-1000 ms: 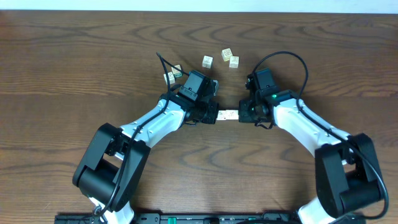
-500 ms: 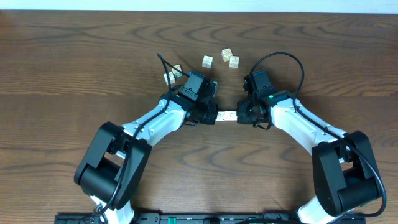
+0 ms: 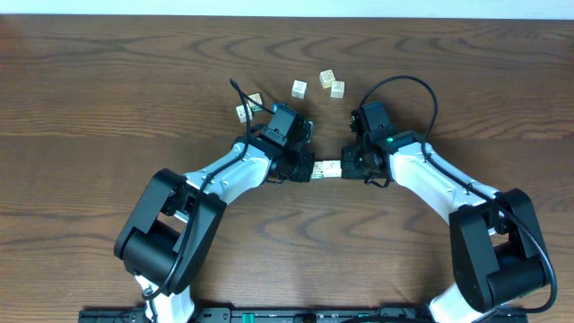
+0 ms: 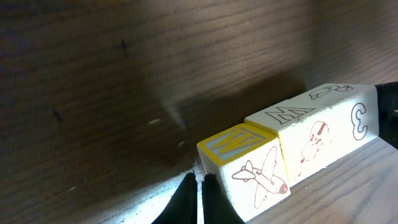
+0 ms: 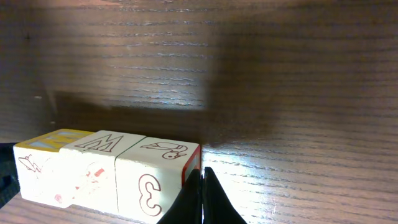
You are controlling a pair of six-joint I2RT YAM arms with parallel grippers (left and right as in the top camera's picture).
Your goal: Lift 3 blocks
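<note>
The left claw (image 3: 310,168) is fully closed, its 2 fingers pressed together with nothing between them. The right claw (image 3: 346,166) is closed the same way and is also empty. The 3 blocks (image 3: 328,167) form a tight row directly between the 2 claw tips, end to end, with each tip touching 1 end of the row. In the left wrist view, the left claw's tip meets the lower corner of the yellow block (image 4: 245,158), which has a yellow-framed top and an airplane on its side. Just past it sits the middle block (image 4: 305,134), and farthest from this claw is the end block (image 4: 351,112), marked 3. In the right wrist view, the right claw's tip touches that end block on its red-edged face. I cannot tell whether the row rests on the desk (image 3: 108,90) or hangs just above it. Well beyond both claws, 5 loose cubes (image 3: 328,77) lie on the desk: 3 past the gap between the claws, and 2 off past the left claw.
</note>
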